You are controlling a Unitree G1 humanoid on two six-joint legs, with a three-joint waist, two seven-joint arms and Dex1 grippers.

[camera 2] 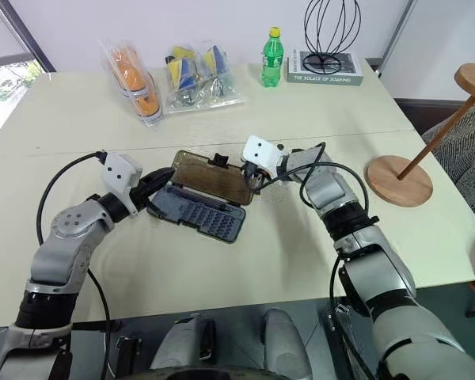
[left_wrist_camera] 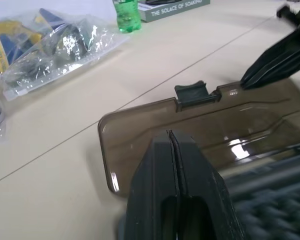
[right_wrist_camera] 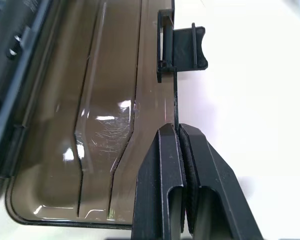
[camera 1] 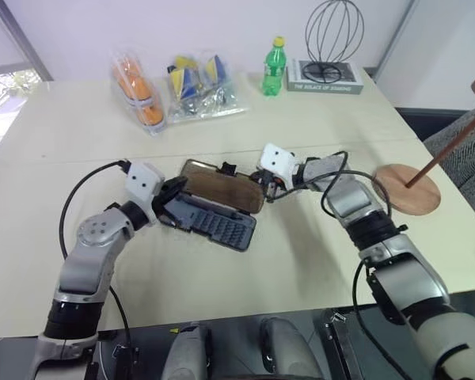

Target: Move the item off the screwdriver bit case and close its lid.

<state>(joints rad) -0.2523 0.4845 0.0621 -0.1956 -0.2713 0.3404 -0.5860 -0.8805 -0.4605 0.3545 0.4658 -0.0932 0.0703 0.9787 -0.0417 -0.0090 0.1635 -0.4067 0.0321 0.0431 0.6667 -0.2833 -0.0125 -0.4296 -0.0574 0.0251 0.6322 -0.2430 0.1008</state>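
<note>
head views: one wooden stand (camera 2: 400,180) upright on table (camera 2: 245,261), well apart from one open bit case (camera 2: 202,214) | left wrist: left gripper (left_wrist_camera: 172,137) closed, empty, over one lid (left_wrist_camera: 200,125) | right wrist: right gripper (right_wrist_camera: 178,131) clamped on lid edge near one latch (right_wrist_camera: 182,47)

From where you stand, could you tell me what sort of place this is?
Probably an office or lab room: a large pale table by a white wall, with a book, a green bottle and bagged snacks on it.
</note>
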